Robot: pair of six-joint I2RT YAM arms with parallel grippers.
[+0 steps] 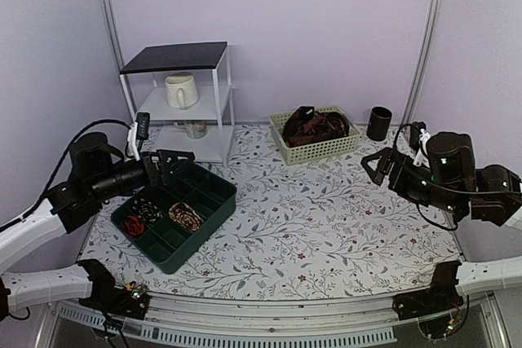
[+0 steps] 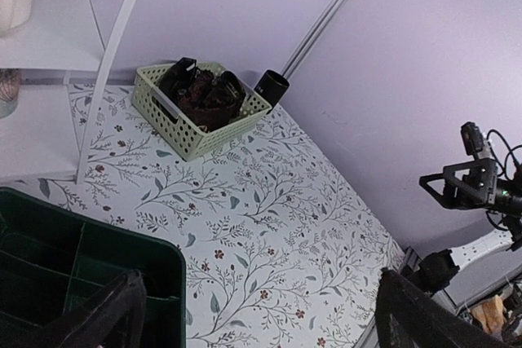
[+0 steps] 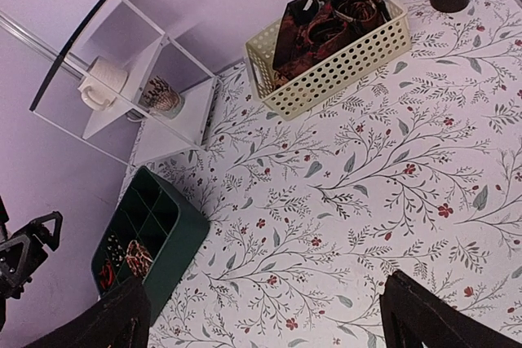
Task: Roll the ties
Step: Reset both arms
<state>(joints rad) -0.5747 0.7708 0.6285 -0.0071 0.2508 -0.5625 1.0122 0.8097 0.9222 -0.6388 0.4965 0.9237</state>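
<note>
- Top external view: the loose ties (image 1: 316, 125) lie heaped in the basket (image 1: 325, 151) at the far side of the table (image 1: 326, 234). Rolled coils (image 1: 186, 217) sit in compartments of the green tray (image 1: 216, 200) at the left.
- Left gripper (image 1: 178, 160) hangs over the tray's far edge, jaws spread wide with nothing between them. Right gripper (image 1: 377, 166) hovers at the right, near the basket, likewise wide and empty.
- Handling, as I judge it: the ties are light, limp fabric, probably smooth and slippery. They are tangled together, so lifting one may drag others along.
- The best hold looks like a narrow end or a free fold on top of the heap. Which ends lie free cannot be told from here.
- Rolling needs a flat stretch, and the middle of the table between tray and basket offers that room.
- Edges to mind: the basket's rim, the black cup (image 1: 378, 123) just right of it, the shelf (image 1: 183, 95) beside the tray, and the tray's walls when setting in a coil.
</note>
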